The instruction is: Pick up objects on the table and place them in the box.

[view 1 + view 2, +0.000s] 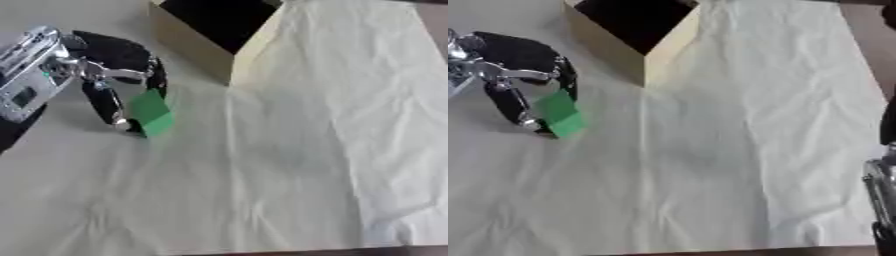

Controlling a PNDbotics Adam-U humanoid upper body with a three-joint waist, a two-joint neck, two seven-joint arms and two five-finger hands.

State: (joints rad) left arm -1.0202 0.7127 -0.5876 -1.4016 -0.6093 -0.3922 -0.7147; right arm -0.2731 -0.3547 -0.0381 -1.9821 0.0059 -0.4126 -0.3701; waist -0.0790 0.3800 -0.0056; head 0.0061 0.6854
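A pale yellow-white cloth (289, 150), creased and wrinkled, covers nearly all of the bench (866, 30), whose darker bare surface shows only along the right edge and the near edge. At the far edge of the cloth stands the box (197, 47), tan-walled and open at the top, its inside dark; one corner of it points toward the camera.

The left robot hand (109, 75) comes in from the left side, silver at the wrist and black at the fingers. Its fingers and thumb are curled into a claw and pinch a small green block (150, 112) between their tips. The block sits tilted, its lower edge at or just above the cloth; whether it touches the cloth cannot be told. The block and hand are near the box, to its left and nearer the camera, and clear of its wall.

The left eye view shows more of the silver wrist and forearm (31, 72) of the left arm. The right eye view cuts most of that off, and alone shows a dark and silver part of the right arm (881, 190) at the lower right edge; its robot hand cannot be made out there.
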